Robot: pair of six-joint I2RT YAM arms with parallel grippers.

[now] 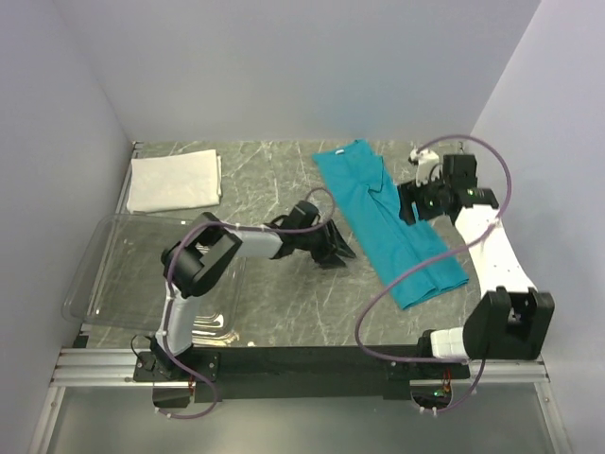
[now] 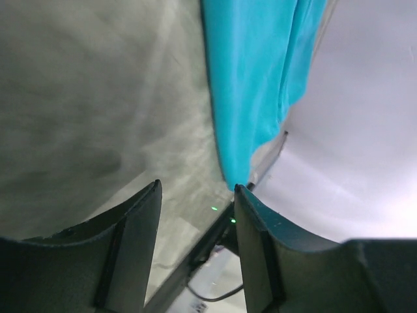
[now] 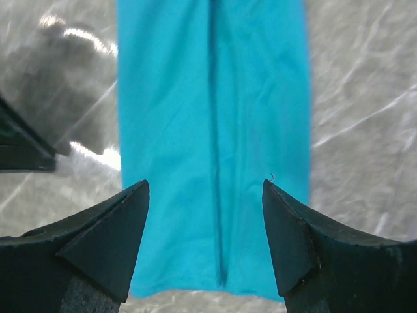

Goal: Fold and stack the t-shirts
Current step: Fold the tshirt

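Note:
The teal-blue t-shirt (image 1: 388, 219) lies folded lengthwise into a long strip, running from the back middle to the front right of the table. It also shows in the right wrist view (image 3: 212, 130) and the left wrist view (image 2: 254, 78). The white t-shirt (image 1: 175, 182) lies as a folded rectangle at the back left. My left gripper (image 1: 336, 248) is open and empty, low over the table just left of the teal strip (image 2: 197, 195). My right gripper (image 1: 416, 201) is open and empty, at the strip's right edge, its jaws narrower than the strip.
A clear plastic bin (image 1: 142, 274) stands at the front left beside the left arm. A small white mount is fixed to the right wrist behind the gripper. Grey walls close in on both sides and at the back.

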